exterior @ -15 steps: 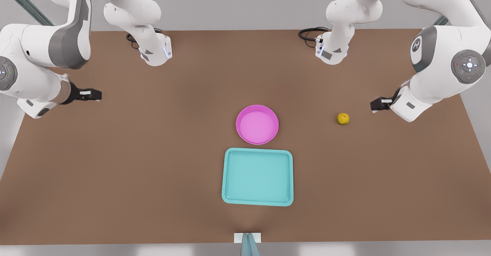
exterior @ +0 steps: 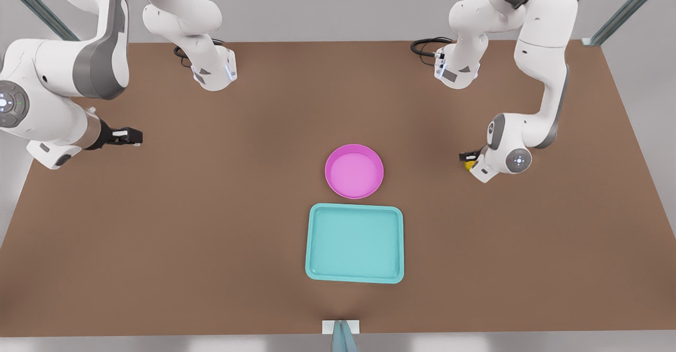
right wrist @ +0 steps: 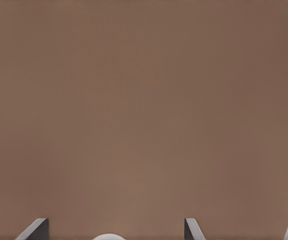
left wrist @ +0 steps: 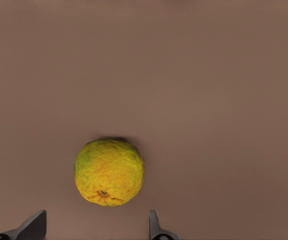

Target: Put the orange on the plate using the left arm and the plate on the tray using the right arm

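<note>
The left gripper [exterior: 467, 157] hung low over the orange [left wrist: 109, 172] right of the table's [exterior: 211, 209] middle in the front view. Fingers [left wrist: 157, 229] were spread wider than the fruit, holding nothing; in the left wrist view the orange sat on the brown top betw the two tips, not touching either as far as could be told. In the front view only a sliver of yellow [exterior: 468, 166] peeked from under the wrist.

The right gripper [exterior: 132, 135] waited above the table nr its edge on the front view's left, well apart from everything. Its fingers [right wrist: 36, 229] stood parted w/ bare table betw them, gripping nothing.

No readable writing or labels anywhere.

The plate [exterior: 354, 171], pink, sat empty abt mid-table, clear of both grippers. The tray [exterior: 354, 243], teal, lay just beside it toward the near edge, rims close but not overlapping. The orange was well apart from the plate, off toward the front view's right, at roughly the same depth
</note>
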Controlling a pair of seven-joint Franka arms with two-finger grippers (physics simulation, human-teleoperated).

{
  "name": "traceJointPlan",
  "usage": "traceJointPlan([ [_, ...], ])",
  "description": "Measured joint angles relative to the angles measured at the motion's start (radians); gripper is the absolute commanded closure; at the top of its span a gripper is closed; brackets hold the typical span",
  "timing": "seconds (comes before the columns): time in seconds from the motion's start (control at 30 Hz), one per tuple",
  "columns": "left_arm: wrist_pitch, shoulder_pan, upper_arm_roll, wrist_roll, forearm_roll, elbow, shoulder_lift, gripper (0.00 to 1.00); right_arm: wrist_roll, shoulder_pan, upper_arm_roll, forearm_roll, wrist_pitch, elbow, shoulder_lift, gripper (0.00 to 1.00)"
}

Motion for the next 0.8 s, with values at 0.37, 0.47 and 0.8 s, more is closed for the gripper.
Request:
traceJointPlan([
  [0.37, 0.211, -0.002, 0.004, 0.021, -0.001, -0.042, 0.020, 0.00, -0.008, 0.000, 0.000, 0.002, 0.003, 0.000, 0.020, 0.00],
  [0.47, 0.224, -0.002, 0.004, 0.024, -0.002, -0.043, 0.034, 0.00, -0.010, 0.000, 0.000, 0.002, 0.003, 0.001, 0.027, 0.00],
  [0.8, 0.238, -0.002, 0.004, 0.023, 0.005, -0.042, 0.051, 0.34, -0.014, -0.001, 0.000, 0.002, -0.005, 0.000, 0.027, 0.00],
])
